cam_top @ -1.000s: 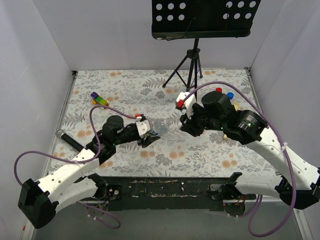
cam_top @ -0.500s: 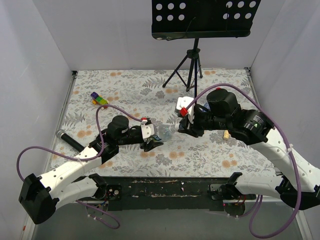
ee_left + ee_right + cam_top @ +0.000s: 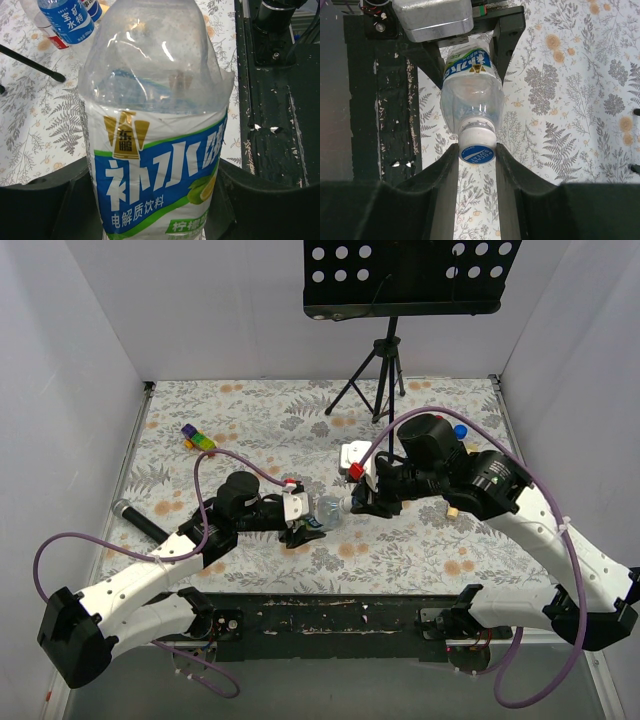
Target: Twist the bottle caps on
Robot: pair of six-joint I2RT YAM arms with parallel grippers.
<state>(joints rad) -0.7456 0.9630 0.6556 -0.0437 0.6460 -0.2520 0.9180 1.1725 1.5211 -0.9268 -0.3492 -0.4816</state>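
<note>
My left gripper (image 3: 305, 523) is shut on a clear bottle (image 3: 326, 510) with a blue and white label, holding it on its side with the neck towards the right arm. In the left wrist view the bottle (image 3: 160, 150) fills the space between the jaws (image 3: 155, 200). My right gripper (image 3: 358, 502) is shut on its whitish cap (image 3: 477, 150), which has a blue top and sits on the neck of the bottle (image 3: 470, 95). Two other bottles (image 3: 67, 20) stand further off. The blue cap (image 3: 460, 430) of one shows at the back right.
A music stand's tripod (image 3: 380, 370) stands at the back middle. A multicoloured toy block (image 3: 198, 439) lies at the back left. A black rod (image 3: 140, 520) lies at the left. A tan stick (image 3: 452, 510) lies under the right arm. White walls close in the sides.
My right gripper has moved a little left and towards me, still closed on the cap. My left gripper has carried the bottle a little towards me.
</note>
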